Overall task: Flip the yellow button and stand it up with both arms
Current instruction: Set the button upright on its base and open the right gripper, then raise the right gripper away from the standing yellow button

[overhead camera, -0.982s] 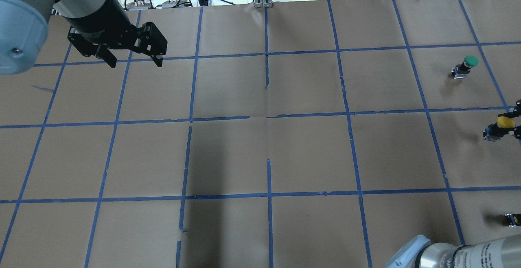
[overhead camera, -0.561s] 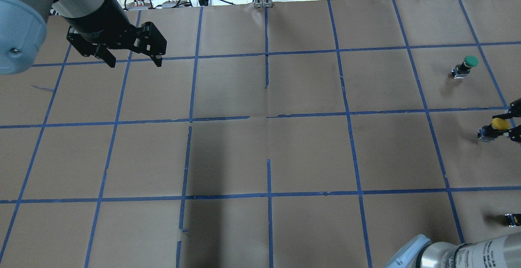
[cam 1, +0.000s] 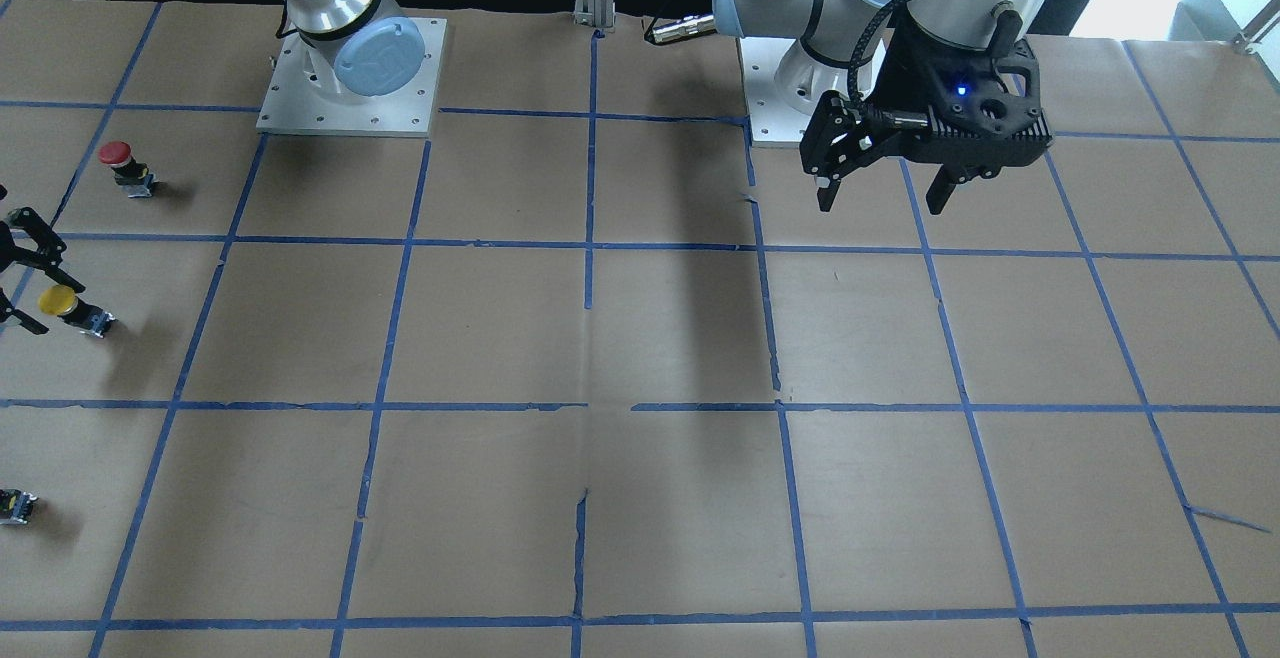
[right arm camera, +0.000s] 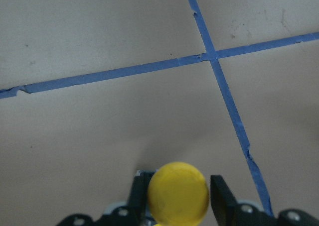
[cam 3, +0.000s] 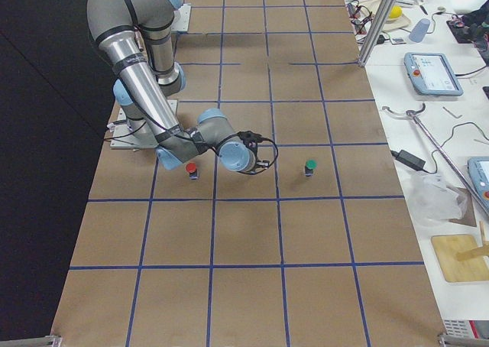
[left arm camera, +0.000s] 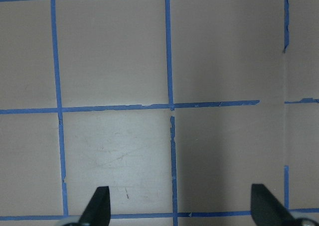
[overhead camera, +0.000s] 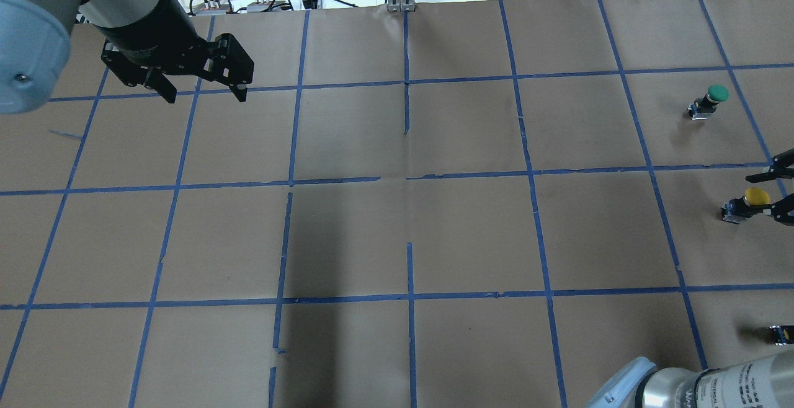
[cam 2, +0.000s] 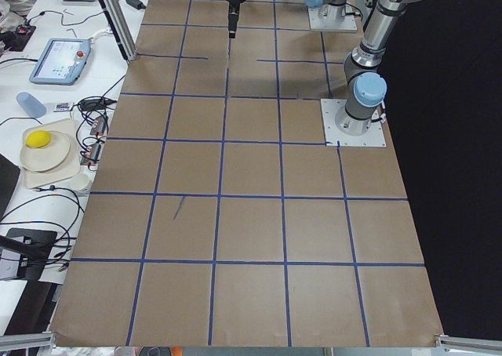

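The yellow button (overhead camera: 755, 197) is at the table's right edge, tilted, its yellow cap towards my right gripper and its grey body pointing away. My right gripper (overhead camera: 760, 196) is opening around the yellow button. In the right wrist view the cap (right arm camera: 178, 191) fills the gap between the two black fingers (right arm camera: 222, 201). In the front-facing view the button (cam 1: 58, 300) casts a shadow beside it. My left gripper (overhead camera: 205, 95) is open and empty, hovering over the far left of the table (cam 1: 885, 203).
A green-capped button (overhead camera: 713, 95) stands beyond the yellow one. A red-capped button (cam 1: 115, 153) stands nearer the right arm's base. A tiny black block with a yellow spot (overhead camera: 783, 333) lies at the near right edge. Blue tape grids the brown table.
My right gripper and the yellow button in it have moved a little leftward, inward from the table's right edge. The left arm has barely moved.
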Robot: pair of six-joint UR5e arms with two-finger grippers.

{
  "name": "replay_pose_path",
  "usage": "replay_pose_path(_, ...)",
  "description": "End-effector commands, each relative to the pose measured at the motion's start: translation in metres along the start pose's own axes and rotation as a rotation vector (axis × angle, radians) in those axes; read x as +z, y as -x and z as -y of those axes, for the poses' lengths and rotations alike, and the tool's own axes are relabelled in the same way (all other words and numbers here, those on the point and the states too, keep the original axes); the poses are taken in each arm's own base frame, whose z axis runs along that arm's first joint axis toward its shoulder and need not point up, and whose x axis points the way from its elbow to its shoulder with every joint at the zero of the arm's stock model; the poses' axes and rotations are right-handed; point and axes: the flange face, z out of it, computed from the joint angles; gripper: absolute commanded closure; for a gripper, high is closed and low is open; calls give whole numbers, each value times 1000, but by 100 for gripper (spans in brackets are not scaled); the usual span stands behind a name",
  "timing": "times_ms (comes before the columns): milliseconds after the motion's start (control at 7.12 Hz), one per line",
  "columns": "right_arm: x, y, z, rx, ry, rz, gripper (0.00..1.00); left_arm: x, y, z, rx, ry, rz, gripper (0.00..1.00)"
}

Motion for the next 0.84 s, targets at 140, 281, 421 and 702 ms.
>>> replay_pose_path(140,-23,-1,16,129,44,-13,0,0,0,0,0,-1,-4,0)
replay_pose_path(281,-41,9,32,249,87,25,0,0,-1,-1,1,-1,-12,0)
replay_pose_path(421,-60,13,52,370,110,9,0,-1,-1,-1,1,-2,-12,0)
replay_pose_path(702,-94,19,108,623,196,-45,0,-1,0,-2,0,-2,-10,0)
